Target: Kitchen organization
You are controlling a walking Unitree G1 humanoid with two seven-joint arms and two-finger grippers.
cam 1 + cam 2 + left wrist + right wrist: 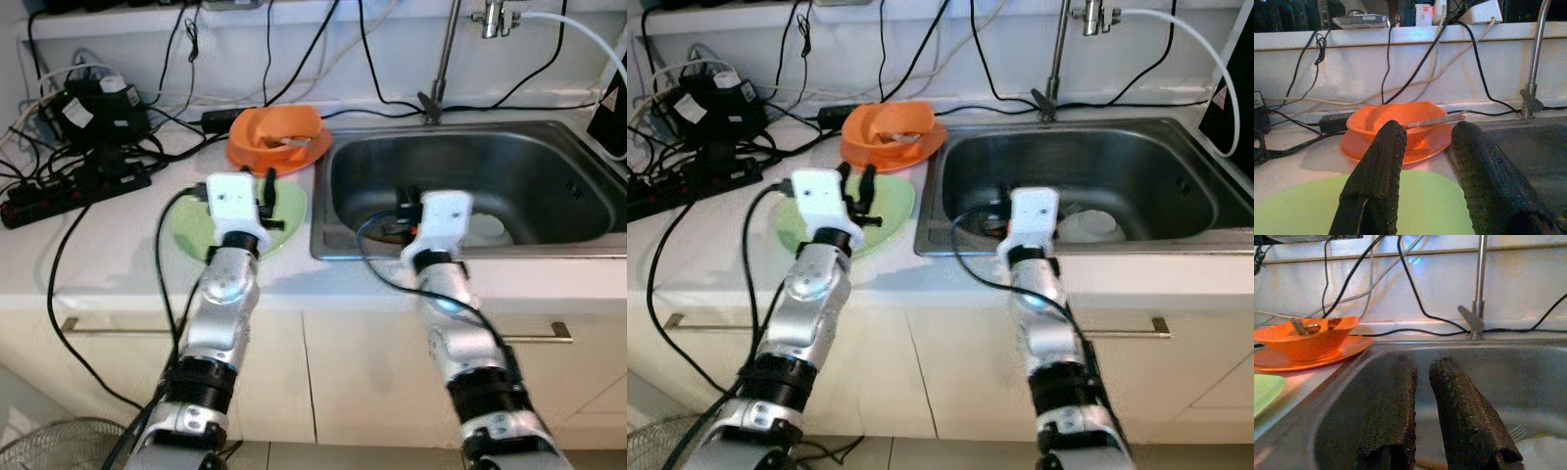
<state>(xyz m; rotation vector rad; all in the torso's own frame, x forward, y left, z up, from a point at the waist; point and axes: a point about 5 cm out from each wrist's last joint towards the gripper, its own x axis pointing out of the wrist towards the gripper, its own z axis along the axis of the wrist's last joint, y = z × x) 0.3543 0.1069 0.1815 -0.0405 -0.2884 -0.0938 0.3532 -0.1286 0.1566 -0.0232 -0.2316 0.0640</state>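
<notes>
A light green plate (196, 233) lies on the white counter just left of the steel sink (549, 162). My left gripper (1425, 129) hovers low over that plate, open, with nothing between its fingers. Behind the plate an orange bowl (277, 130) sits on an orange plate (1422, 149), with a utensil (1436, 120) resting in the bowl. My right gripper (1422, 366) reaches over the sink's front rim, its fingers almost together and holding nothing. A white dish (1095, 225) and a fork (1518, 432) lie on the sink floor.
A black power strip (69, 191) and tangled cables cover the counter's left end. The faucet (446, 59) rises behind the sink, and a white hose (588, 34) runs to the right. A wire fan guard (59, 446) stands on the floor at lower left.
</notes>
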